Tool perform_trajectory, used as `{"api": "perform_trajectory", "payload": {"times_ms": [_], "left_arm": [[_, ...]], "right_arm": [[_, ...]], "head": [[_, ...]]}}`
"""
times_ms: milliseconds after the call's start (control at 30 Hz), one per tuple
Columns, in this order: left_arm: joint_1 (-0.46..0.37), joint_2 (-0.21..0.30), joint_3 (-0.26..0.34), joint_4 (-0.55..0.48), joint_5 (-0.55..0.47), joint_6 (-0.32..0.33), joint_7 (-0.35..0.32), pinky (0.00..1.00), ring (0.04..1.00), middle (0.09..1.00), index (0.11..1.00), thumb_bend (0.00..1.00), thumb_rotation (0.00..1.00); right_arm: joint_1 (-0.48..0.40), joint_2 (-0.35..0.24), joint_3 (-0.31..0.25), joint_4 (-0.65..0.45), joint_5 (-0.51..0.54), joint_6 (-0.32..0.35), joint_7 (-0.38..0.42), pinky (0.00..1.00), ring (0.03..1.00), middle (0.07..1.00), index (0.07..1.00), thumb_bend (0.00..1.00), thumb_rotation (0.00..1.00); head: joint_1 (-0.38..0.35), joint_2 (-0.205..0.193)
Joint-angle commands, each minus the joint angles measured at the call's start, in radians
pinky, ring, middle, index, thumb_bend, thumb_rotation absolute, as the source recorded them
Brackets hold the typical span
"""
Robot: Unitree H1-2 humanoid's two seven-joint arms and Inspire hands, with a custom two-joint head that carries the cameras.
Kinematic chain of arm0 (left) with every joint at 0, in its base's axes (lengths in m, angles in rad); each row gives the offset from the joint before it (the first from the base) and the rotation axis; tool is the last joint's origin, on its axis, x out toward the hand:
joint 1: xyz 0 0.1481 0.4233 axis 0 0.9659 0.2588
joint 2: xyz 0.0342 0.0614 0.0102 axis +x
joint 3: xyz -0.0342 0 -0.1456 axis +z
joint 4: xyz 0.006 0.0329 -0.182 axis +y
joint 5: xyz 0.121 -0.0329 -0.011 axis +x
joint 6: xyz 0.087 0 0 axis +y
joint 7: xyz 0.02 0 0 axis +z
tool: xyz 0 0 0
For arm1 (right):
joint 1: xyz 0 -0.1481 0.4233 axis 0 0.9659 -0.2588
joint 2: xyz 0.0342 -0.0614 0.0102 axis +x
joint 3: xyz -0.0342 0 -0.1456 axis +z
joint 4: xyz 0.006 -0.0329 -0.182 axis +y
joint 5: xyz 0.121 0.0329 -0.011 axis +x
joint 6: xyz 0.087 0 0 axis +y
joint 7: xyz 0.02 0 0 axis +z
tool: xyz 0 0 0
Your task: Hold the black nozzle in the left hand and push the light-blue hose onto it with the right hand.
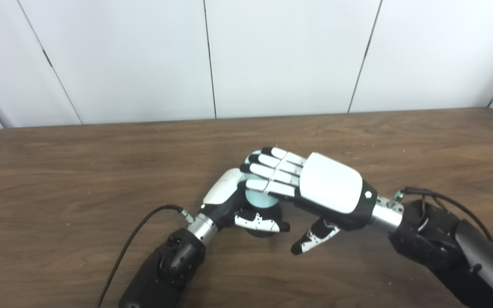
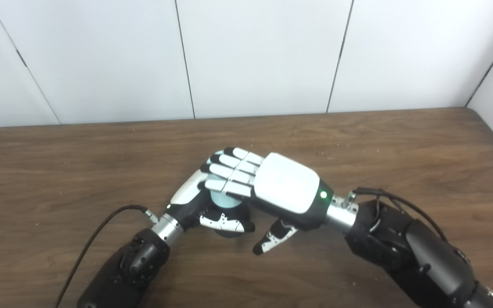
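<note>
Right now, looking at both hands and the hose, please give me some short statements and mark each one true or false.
1. The left hand is closed around the black nozzle. True.
2. The right hand lies flat on the table, far from the left hand. False: its fingers rest on top of the light-blue hose, just above the left hand.
3. The hose stands on top of the nozzle. True.
4. The right thumb is wrapped around the hose. False: it points down, clear of the hose.
5. The hose lies alone on the table. False: it is between the two hands.
</note>
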Motion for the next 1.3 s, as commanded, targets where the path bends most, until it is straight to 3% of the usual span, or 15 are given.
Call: {"api": "perform_trajectory", "payload": {"times_ms": [0, 267, 500, 967, 1267], "left_arm": [[0.276, -0.004, -0.049, 0.147, -0.027, -0.027, 0.027, 1.00, 0.900, 0.792, 0.615, 0.85, 0.54], [0.274, -0.004, -0.049, 0.149, -0.027, -0.027, 0.026, 1.00, 0.900, 0.792, 0.613, 0.85, 0.54], [0.277, -0.001, -0.048, 0.141, -0.031, -0.024, 0.020, 1.00, 0.900, 0.792, 0.613, 0.85, 0.54], [0.276, -0.001, -0.046, 0.143, -0.036, -0.022, 0.014, 1.00, 0.901, 0.792, 0.613, 0.85, 0.54], [0.278, -0.001, -0.046, 0.139, -0.039, -0.021, 0.011, 1.00, 0.898, 0.792, 0.613, 0.85, 0.54]], "right_arm": [[0.039, -0.054, 0.069, 0.041, -0.154, -0.062, 0.051, 0.95, 0.951, 0.943, 0.876, 0.75, 0.25], [0.057, -0.059, 0.074, 0.057, -0.266, -0.061, -0.047, 0.94, 0.956, 0.945, 0.880, 0.72, 0.25], [0.073, -0.059, 0.074, 0.077, -0.302, -0.060, -0.096, 0.95, 0.958, 0.947, 0.882, 0.70, 0.23], [0.091, -0.045, 0.049, 0.077, -0.235, -0.048, -0.085, 0.99, 0.975, 0.976, 0.927, 0.70, 0.21], [0.120, -0.020, 0.018, 0.051, -0.156, 0.000, -0.041, 1.00, 1.000, 1.000, 0.971, 0.72, 0.21]], "head": [[-0.001, 0.000], [-0.001, 0.001], [-0.002, 0.003], [-0.003, 0.002], [-0.002, 0.004]]}}
